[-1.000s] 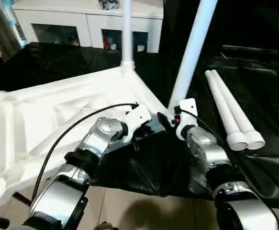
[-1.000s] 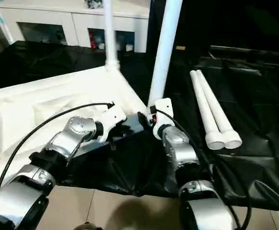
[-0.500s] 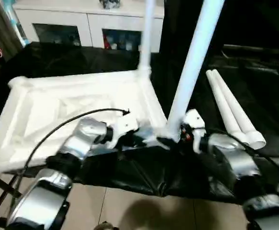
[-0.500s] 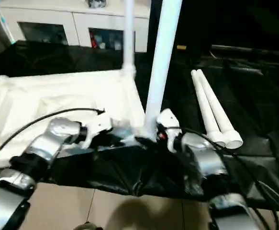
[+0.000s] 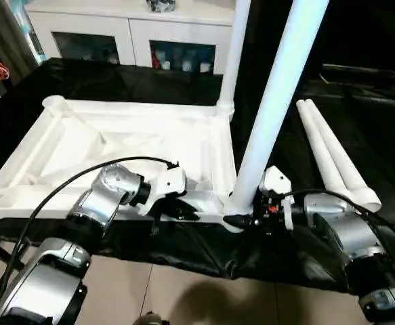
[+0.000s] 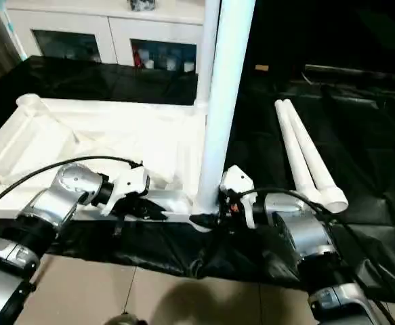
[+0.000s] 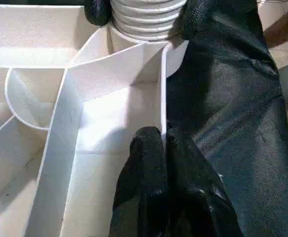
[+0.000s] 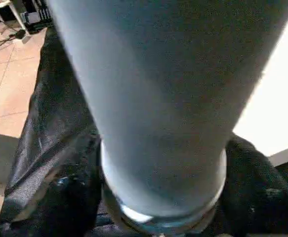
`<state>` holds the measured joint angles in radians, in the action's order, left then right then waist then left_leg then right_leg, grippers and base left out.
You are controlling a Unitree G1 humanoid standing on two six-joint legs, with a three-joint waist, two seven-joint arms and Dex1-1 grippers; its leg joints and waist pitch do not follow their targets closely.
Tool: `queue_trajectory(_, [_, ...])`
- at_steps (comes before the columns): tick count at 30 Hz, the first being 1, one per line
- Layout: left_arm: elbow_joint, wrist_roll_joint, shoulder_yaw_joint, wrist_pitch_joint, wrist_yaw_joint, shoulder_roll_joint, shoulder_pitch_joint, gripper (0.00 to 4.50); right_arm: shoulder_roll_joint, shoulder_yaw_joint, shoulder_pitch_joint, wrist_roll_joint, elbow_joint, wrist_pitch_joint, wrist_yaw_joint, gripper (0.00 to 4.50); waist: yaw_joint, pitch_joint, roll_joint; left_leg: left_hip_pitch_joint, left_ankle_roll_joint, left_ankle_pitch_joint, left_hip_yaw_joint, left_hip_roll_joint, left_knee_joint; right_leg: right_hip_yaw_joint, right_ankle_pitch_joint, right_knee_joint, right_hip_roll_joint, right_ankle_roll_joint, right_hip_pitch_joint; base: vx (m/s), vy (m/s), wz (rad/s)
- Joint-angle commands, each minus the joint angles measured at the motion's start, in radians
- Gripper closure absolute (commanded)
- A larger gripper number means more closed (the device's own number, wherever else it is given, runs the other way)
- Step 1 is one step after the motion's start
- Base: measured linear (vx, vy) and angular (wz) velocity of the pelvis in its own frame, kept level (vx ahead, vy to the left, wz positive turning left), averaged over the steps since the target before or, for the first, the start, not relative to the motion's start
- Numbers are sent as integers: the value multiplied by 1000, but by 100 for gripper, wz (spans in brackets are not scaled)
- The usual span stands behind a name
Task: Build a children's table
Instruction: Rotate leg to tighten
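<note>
No brand, label or writing can be read on any part.

Nearest, the left gripper [image 7: 162, 136] is seen at the near rim of the top [image 5: 126, 145], which lies upside down on the black cloth [image 5: 204, 247]. Its two fingers [image 7: 146, 163] are pressed together on the thin rim wall, one on each side. At the near right corner of the top, a leg [image 5: 275, 101] stands in its socket and leans a little to the right. The right gripper [image 5: 241, 218] is closed around the base of this leg, with one finger [image 8: 60, 197] on each side of it.

Farther back, a second leg [image 5: 231, 54] stands upright in the far right corner socket. Two loose legs [image 5: 333, 152] lie side by side on the cloth to the right of the top, touching each other. Behind the cloth a white cabinet [image 5: 129, 34] is seen.

Compared with one second ago, the top has been turned: the corner with the gripped leg is now nearest, and the near rim runs almost straight from left to right.
</note>
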<state>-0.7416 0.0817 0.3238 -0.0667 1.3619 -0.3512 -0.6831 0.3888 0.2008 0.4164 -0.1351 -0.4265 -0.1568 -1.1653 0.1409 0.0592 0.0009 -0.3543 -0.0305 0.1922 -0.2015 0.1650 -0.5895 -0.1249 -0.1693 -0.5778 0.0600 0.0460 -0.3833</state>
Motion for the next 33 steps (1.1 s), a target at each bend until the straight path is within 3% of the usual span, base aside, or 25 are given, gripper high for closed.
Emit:
queue_trajectory(1, [-2, -10, 17, -2, 3, 18, -21, 450, -18, 35, -16, -15, 45, -17, -28, 168, -1, -69, -1, 15, 54, 178, 43, 94, 69, 79, -329, 75, 131, 136, 44, 0, 0, 0])
queue_trajectory(6, [-2, -24, 1, 16, -18, 41, -20, 450, -44, 21, -24, -21, 43, -20, 10, 173, -1, -69, -2, 14, 50, 179, 44, 94, 69, 79, -338, 76, 131, 132, 44, 0, 0, 0])
queue_trajectory(8, [-24, -21, -16, 33, -80, 72, -33, 450, -89, -16, -8, -15, -6, -10, 115, 174, -3, -66, -2, 14, 48, 181, 43, 93, 69, 79, -351, 80, 131, 129, 42, 0, 0, 0])
queue_trajectory(11, [-70, 5, -31, 56, -207, 119, -66, 450, -158, -73, 36, 21, -116, 14, 325, 175, -13, -63, -4, 21, 17, 216, 48, 90, 72, 76, -422, 89, 134, 123, 35, 0, 0, 0])
queue_trajectory(12, [-91, 12, -38, 73, -265, 148, -83, 450, -192, -101, 63, 42, -180, 25, 448, 175, -21, -63, -5, 19, 4, 225, 52, 87, 73, 72, -474, 95, 137, 103, 42, 0, 0, 0])
queue_trajectory(13, [-96, 14, -39, 81, -282, 157, -88, 450, -202, -108, 70, 44, -194, 25, 475, 175, -25, -62, -4, 21, 1, 227, 52, 88, 73, 72, -476, 97, 136, 102, 39, 0, 0, 0])
queue_trajectory(19, [-128, 35, -53, 151, -466, 265, -124, 450, -326, -156, 134, 75, -320, 9, 771, 175, -33, -70, -1, 16, 27, 162, 46, 86, 69, 81, -315, 78, 132, 141, 43, 0, 0, 0])
queue_trajectory(23, [-137, 38, -56, 158, -503, 299, -125, 450, -371, -160, 156, 90, -361, 43, 822, 175, -34, -70, 1, 17, 29, 167, 46, 89, 70, 82, -288, 76, 134, 155, 43, 0, 0, 0])
queue_trajectory(25, [-131, 45, -45, 148, -519, 313, -113, 450, -398, -164, 174, 85, -392, 83, 833, 120, -36, -67, 1, 18, 28, 191, 46, 88, 71, 82, -315, 81, 135, 149, 43, 0, 0, 0])
queue_trajectory(27, [-124, 42, -42, 147, -515, 313, -106, 450, -401, -171, 178, 75, -395, 87, 824, 103, -36, -66, 1, 20, 27, 208, 45, 87, 72, 82, -347, 86, 135, 142, 42, 0, 0, 0])
queue_trajectory(30, [-93, 34, -38, 140, -472, 300, -83, 450, -382, -173, 180, 74, -389, 95, 789, 78, -36, -67, 0, 18, 30, 203, 47, 90, 73, 83, -337, 83, 134, 137, 44, 0, 0, 0])
queue_trajectory(33, [-53, 18, -33, 107, -392, 269, -52, 450, -331, -154, 168, 84, -365, 112, 719, 67, -35, -70, -1, 14, 43, 176, 45, 90, 71, 84, -286, 74, 136, 153, 48, 0, 0, 0])
